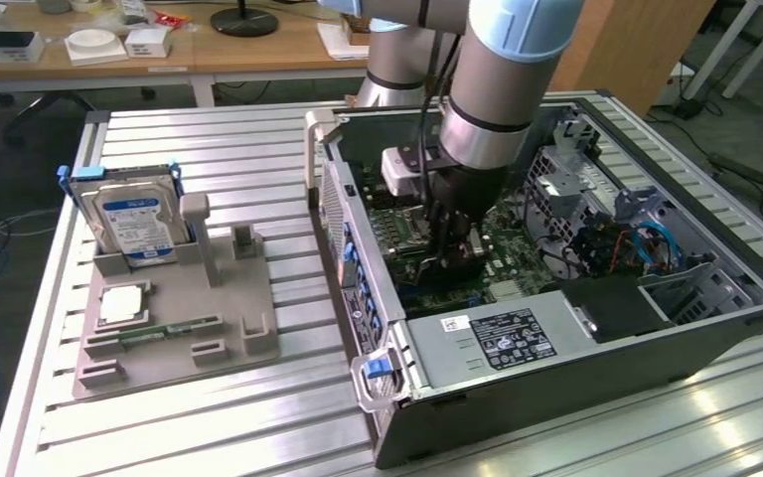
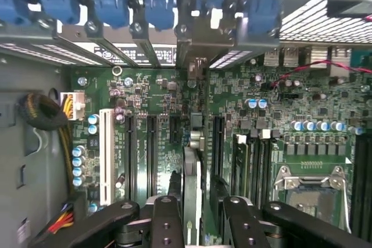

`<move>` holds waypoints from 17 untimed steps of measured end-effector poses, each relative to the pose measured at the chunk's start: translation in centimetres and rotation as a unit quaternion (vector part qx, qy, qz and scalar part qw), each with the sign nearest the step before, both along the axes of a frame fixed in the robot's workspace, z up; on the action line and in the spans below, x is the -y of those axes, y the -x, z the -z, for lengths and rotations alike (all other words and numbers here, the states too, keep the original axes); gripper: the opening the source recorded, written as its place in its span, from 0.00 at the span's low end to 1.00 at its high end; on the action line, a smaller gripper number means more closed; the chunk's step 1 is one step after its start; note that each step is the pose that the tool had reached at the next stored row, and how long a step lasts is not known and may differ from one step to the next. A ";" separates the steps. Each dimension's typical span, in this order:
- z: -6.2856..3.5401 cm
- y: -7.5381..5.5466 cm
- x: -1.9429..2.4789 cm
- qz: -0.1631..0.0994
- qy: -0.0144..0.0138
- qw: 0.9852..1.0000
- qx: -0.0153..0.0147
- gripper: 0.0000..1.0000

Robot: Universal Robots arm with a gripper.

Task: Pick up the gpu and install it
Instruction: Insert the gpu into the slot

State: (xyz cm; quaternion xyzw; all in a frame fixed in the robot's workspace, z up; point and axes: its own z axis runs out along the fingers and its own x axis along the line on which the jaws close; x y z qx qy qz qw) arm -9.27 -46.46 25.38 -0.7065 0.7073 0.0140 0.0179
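Observation:
The gpu point(image 2: 192, 193) stands on edge in a motherboard slot, seen end-on as a thin grey card running toward the rear slot bracket point(image 2: 197, 45). My gripper point(image 2: 200, 225) straddles it, one black finger point(image 2: 167, 225) close against one face. The other finger point(image 2: 239, 225) stands off the card with a narrow gap, so the jaws are open around it. In the exterior view the gripper point(image 1: 455, 248) reaches straight down into the open computer case point(image 1: 699, 318), low over the motherboard point(image 1: 515, 283). The fingers there cover the card.
Blue retention latches point(image 2: 157, 7) line the case's rear wall. A white slot point(image 2: 106, 155), black slots and the CPU socket point(image 2: 314, 187) flank the card. Outside the case, a grey fixture point(image 1: 176, 318) holds the hard drive point(image 1: 136, 224) and a green memory stick point(image 1: 156, 328).

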 end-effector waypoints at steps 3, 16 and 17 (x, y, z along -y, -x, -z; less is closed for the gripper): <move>-0.44 0.0 0.00 0.000 0.000 1.000 0.000 0.34; -2.40 0.0 0.00 0.000 0.000 1.000 0.000 0.34; -2.49 0.0 0.00 0.000 0.000 1.000 0.000 0.34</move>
